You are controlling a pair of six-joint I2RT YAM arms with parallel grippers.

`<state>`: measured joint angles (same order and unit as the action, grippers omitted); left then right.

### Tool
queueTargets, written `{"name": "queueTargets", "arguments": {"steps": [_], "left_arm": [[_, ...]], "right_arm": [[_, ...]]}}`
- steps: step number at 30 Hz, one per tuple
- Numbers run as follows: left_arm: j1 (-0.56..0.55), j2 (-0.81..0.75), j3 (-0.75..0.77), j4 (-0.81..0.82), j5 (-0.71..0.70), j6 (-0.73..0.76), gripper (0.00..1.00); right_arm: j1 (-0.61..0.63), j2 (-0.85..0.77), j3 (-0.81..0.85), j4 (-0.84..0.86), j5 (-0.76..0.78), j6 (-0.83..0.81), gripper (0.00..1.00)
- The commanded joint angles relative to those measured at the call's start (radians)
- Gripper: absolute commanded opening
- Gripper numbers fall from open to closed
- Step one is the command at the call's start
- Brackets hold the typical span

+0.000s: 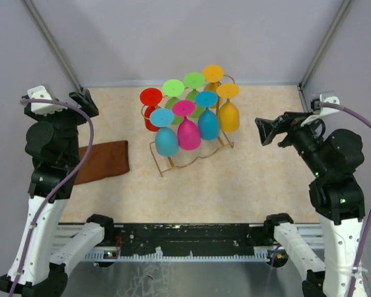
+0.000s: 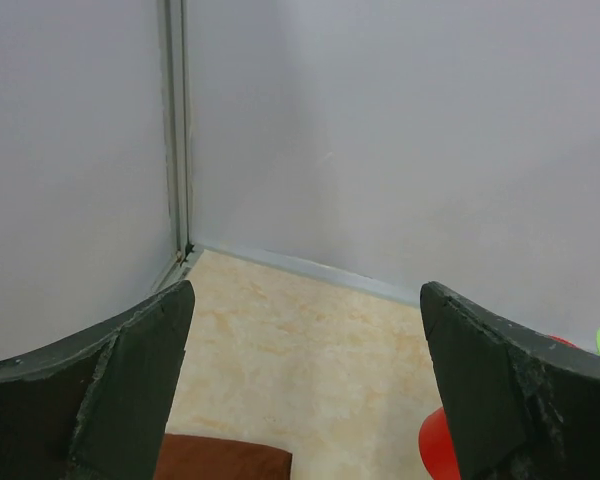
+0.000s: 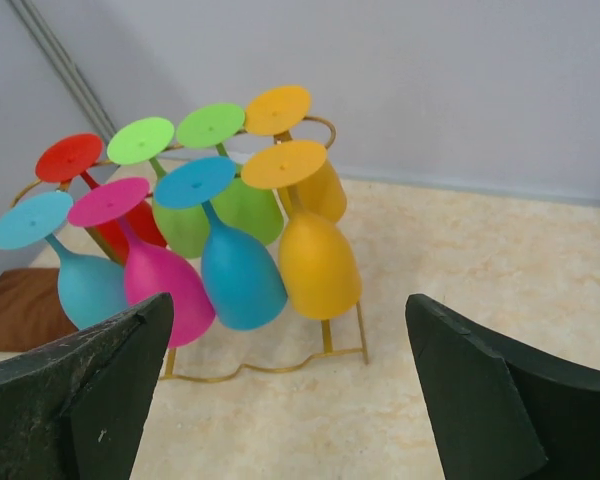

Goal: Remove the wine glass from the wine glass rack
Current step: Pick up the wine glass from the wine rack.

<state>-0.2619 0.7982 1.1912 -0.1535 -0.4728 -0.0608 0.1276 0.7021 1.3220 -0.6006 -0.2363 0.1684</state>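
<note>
Top external view: glasses hanging on the rack, both arms standing clear

The gold wire rack (image 3: 326,336) is sitting toward the back middle of the beige surface (image 1: 247,185). Eight coloured wine glasses (image 1: 188,135) are hanging from it upside down, bases up: one red, two green, two orange, two blue, one pink. The left fingers (image 2: 120,390) are gaping wide and gripping nothing, pointing at the back left corner. The right fingers (image 3: 500,400) are likewise spread wide and holding nothing, facing the rack from the right, well apart from it. A brown cloth (image 1: 102,162) is lying to the rack's left.
</note>
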Motion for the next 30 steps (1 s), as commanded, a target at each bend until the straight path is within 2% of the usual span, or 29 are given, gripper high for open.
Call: {"name": "queueTargets", "arguments": {"steps": [1,9,15,21,25,30], "left_arm": [[-0.015,-0.001,-0.013,-0.059,-0.059,-0.052,1.00],[-0.043,0.003,-0.063,-0.216,-0.096,-0.161,1.00],[-0.060,0.056,-0.093,-0.358,-0.052,-0.244,0.99],[-0.069,0.137,-0.095,-0.502,0.012,-0.360,0.99],[-0.042,0.157,-0.102,-0.563,0.066,-0.417,0.99],[0.047,0.129,-0.107,-0.609,0.159,-0.458,0.99]], "right_arm": [[-0.005,0.005,-0.028,-0.016,0.011,0.035,0.99],[-0.009,0.017,-0.131,-0.063,0.018,0.120,0.99],[-0.012,0.053,-0.191,-0.072,-0.032,0.197,0.99],[-0.017,0.085,-0.233,-0.012,-0.099,0.300,0.99],[-0.019,0.126,-0.215,0.002,-0.131,0.365,0.99],[-0.021,0.172,-0.169,0.043,-0.131,0.452,0.98]]}}
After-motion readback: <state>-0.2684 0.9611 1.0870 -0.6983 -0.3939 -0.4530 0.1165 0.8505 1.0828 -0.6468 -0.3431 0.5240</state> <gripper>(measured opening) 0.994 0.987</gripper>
